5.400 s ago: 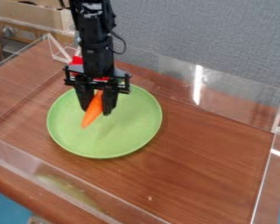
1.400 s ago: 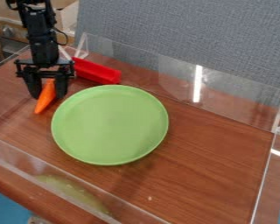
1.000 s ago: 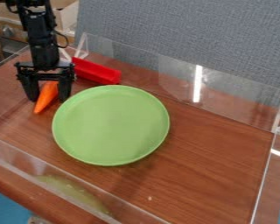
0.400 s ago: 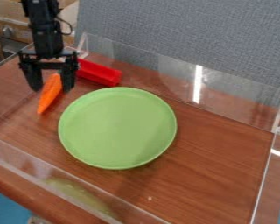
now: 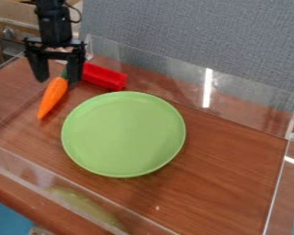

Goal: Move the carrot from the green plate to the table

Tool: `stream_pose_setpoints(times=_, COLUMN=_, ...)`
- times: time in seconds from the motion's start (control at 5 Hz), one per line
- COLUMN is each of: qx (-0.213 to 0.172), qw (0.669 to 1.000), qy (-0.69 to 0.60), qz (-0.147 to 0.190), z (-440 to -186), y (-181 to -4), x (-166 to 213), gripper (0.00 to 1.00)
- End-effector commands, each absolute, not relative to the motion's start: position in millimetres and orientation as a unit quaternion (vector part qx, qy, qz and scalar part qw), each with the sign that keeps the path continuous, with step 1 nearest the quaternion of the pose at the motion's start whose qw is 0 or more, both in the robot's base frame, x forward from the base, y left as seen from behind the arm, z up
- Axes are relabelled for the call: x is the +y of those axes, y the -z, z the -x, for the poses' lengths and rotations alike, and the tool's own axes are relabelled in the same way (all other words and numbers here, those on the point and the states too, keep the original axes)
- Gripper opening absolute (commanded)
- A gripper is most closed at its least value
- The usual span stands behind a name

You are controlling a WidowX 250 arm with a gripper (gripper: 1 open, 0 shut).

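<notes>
**Carrot set down on the tabletop, arm above it**

The carrot (image 5: pixel 50 98) lies on the tabletop (image 5: pixel 223 174), off the green plate (image 5: pixel 122 136), just beside its rim at about ten o'clock, green stub toward the back. Above the stub hangs the gripper (image 5: pixel 56 66), fingers (image 5: pixel 74 69) spread and empty, clear of the carrot. A red block (image 5: pixel 103 75) lies at the plate's twelve o'clock. The placing step appears done; what remains, by judgement, is only a clean retreat upward without nudging the carrot.
</notes>
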State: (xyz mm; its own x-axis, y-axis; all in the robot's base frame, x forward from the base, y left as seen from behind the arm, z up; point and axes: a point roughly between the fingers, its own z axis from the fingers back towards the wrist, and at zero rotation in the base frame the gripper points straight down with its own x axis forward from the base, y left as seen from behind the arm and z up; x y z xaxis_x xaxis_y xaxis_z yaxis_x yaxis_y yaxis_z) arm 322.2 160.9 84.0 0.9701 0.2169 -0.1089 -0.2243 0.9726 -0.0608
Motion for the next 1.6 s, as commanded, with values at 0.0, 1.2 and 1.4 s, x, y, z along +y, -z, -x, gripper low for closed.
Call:
stream_pose_setpoints(times=0.0, qx=0.01, qw=0.996, qy=-0.082, qz=0.015, z=-325, y=-113.6, x=151, gripper=1.0)
stream_pose_setpoints(times=1.2, qx=0.032, qw=0.999, qy=-0.022, qz=0.006, z=-342, y=-100.5, x=140, gripper=1.0)
stream_pose_setpoints(times=1.4, qx=0.037, qw=0.999, qy=-0.013, qz=0.004, z=-350, y=-101.4, x=140, gripper=1.0)
